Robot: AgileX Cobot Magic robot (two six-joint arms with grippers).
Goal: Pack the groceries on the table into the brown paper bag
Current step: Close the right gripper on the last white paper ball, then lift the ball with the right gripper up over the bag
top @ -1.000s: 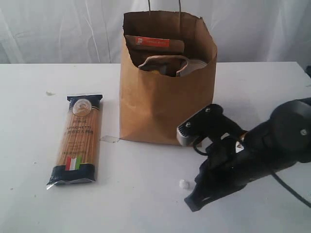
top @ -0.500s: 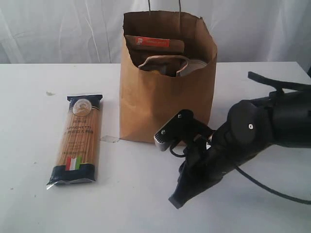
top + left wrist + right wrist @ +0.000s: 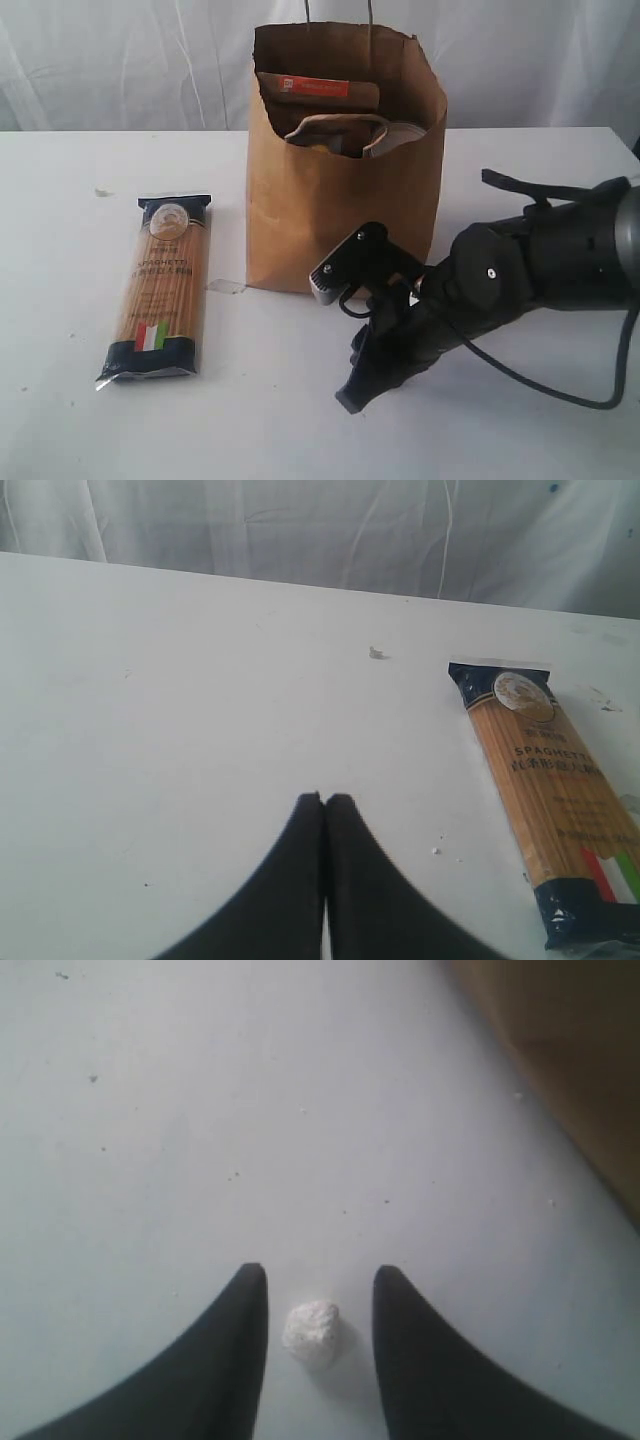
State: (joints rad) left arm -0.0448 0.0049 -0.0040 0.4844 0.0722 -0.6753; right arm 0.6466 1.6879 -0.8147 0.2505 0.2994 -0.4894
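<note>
Right gripper: jaws part-way apart, nothing held. A small white crumpled lump lies on the flat white worktop between the two black fingers, clear of both. A tall brown kraft paper bag stands upright just beyond this gripper, nearer the worktop's far edge. A brown pouch with orange label is inside it. The spaghetti packet with dark ends lies flat left of the bag, well apart from the right gripper. Left gripper: jaws pressed together, empty, packet off to one side.
</note>
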